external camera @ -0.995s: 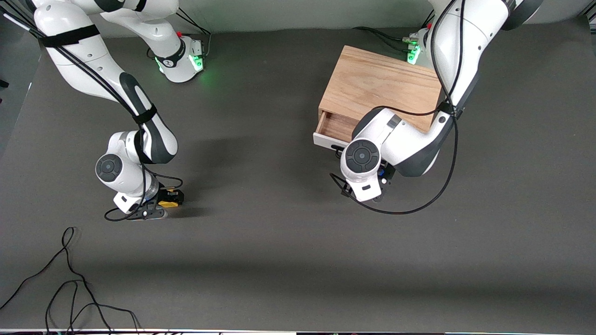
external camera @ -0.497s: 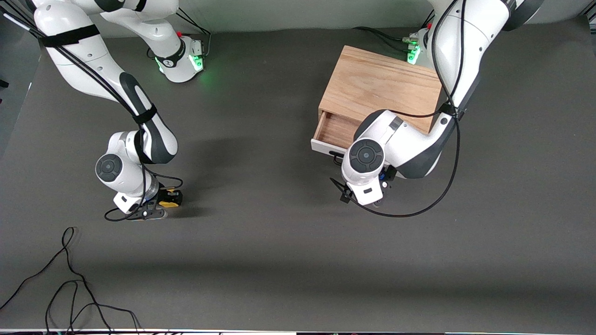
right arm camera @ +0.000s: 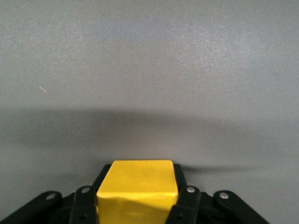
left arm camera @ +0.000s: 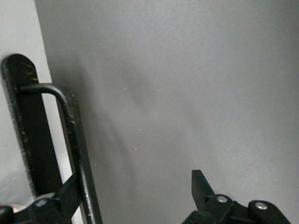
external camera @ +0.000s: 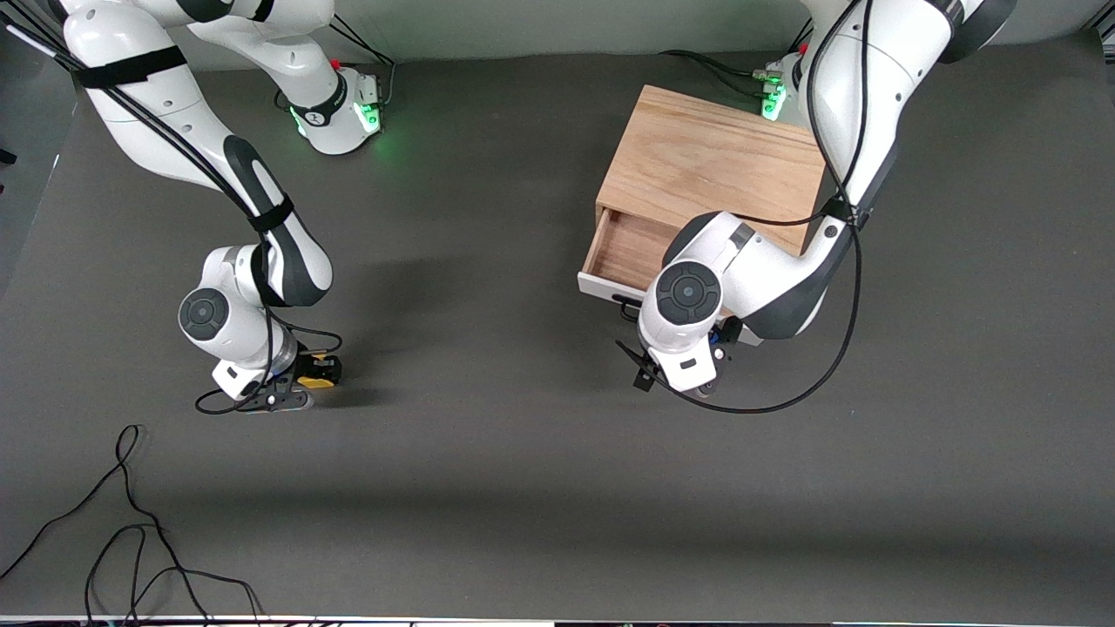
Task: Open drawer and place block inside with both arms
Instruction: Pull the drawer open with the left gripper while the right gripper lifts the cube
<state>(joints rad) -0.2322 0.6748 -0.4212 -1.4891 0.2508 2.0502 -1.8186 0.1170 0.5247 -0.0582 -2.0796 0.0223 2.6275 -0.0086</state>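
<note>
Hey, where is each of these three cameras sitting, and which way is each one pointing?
Front view: high across the table from the bases, looking down on the right arm, the left arm, the oak cabinet and its part-open drawer.
Left wrist view: on the left arm's wrist, facing the drawer's black handle, which lies between its open jaws.
Right wrist view: on the right arm's wrist, facing the grey table; its jaws are shut on the yellow block.
Shared: the front and right wrist views both show the block.

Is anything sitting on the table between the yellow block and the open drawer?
Nothing visible does. The right pincer is shut on the yellow block at the right arm's end. The table shows bare up to the drawer, where the left pincer hooks the handle.
</note>
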